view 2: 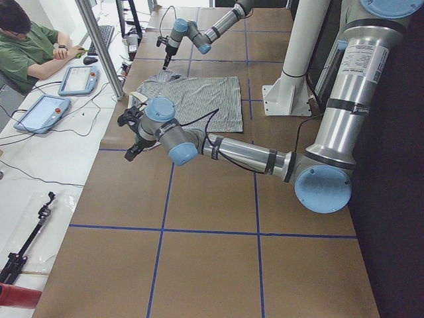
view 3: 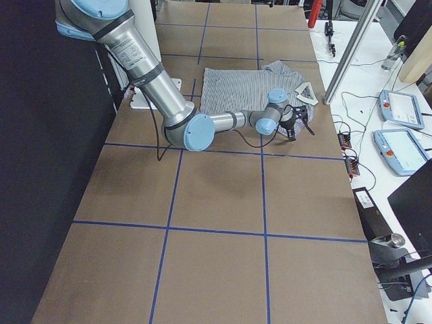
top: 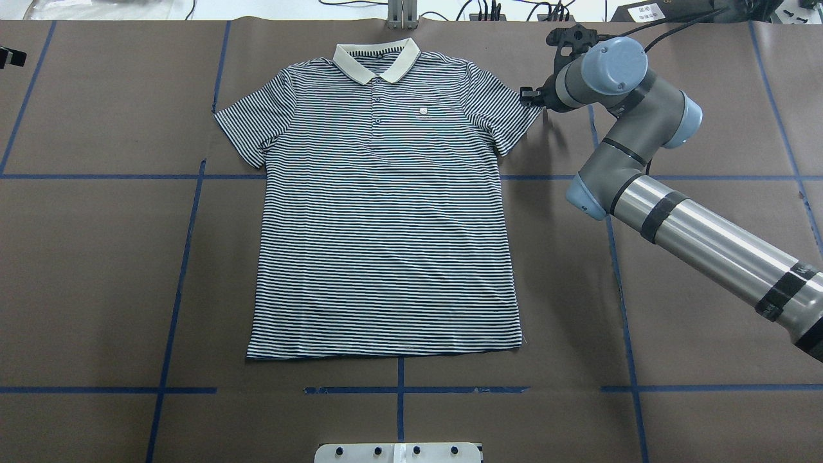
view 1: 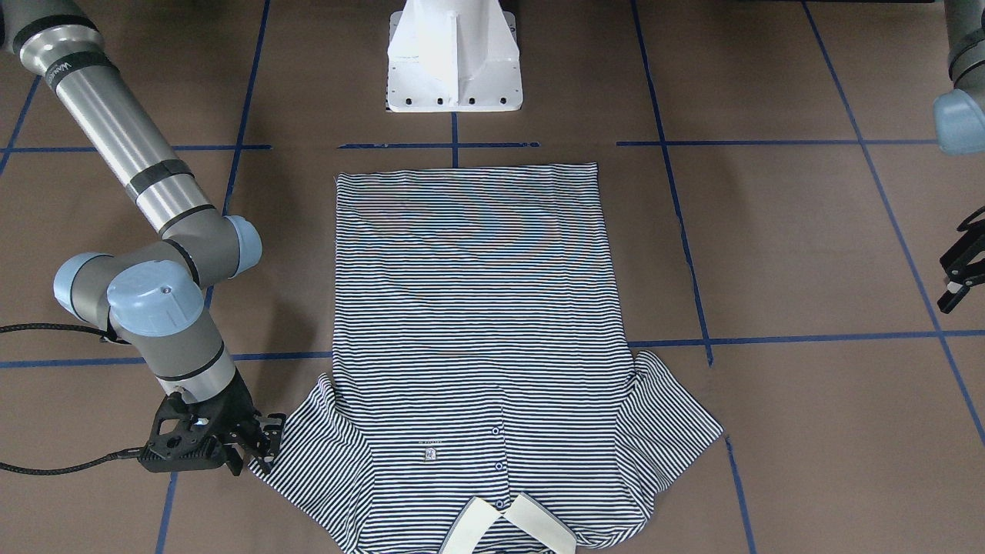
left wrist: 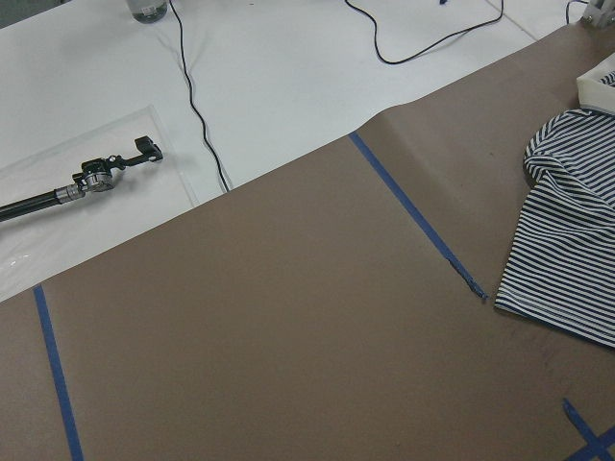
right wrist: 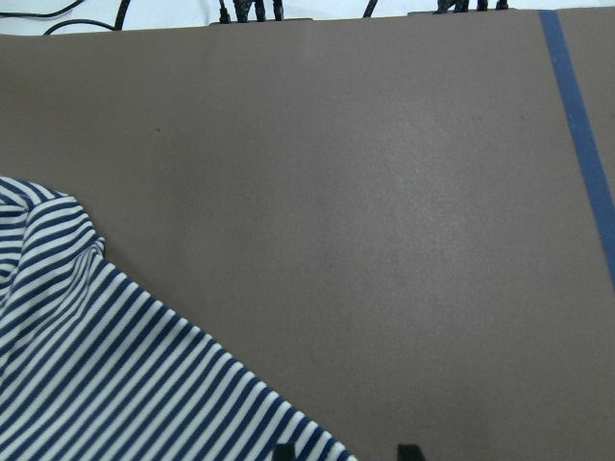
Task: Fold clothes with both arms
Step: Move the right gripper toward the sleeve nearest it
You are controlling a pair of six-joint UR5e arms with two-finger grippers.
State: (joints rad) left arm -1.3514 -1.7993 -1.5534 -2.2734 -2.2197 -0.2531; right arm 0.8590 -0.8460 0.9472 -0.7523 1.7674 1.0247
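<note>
The right gripper (view 1: 264,446) is low at the outer corner of the polo shirt's sleeve (top: 508,119). Its fingertips (right wrist: 284,451) stand apart in the wrist view, with the striped hem running past one of them into the gap and nothing pinched yet. Its arm reaches across the brown table (top: 96,270) from the robot's side. The left gripper (view 1: 960,278) hangs well clear of the other sleeve (top: 247,128), out near the table's edge. The left view shows it, but I cannot tell whether its jaws are parted. The polo shirt (top: 386,225) lies flat and face up in the middle of the table, with its collar (top: 376,59) away from the robot, both sleeves spread and no fold made. This looks like the approach to a first grasp. The next move probably calls for the right fingers to slip onto the sleeve edge and close on it, and for the left arm to come in to the matching sleeve so both sides can be lifted and folded inward together.
</note>
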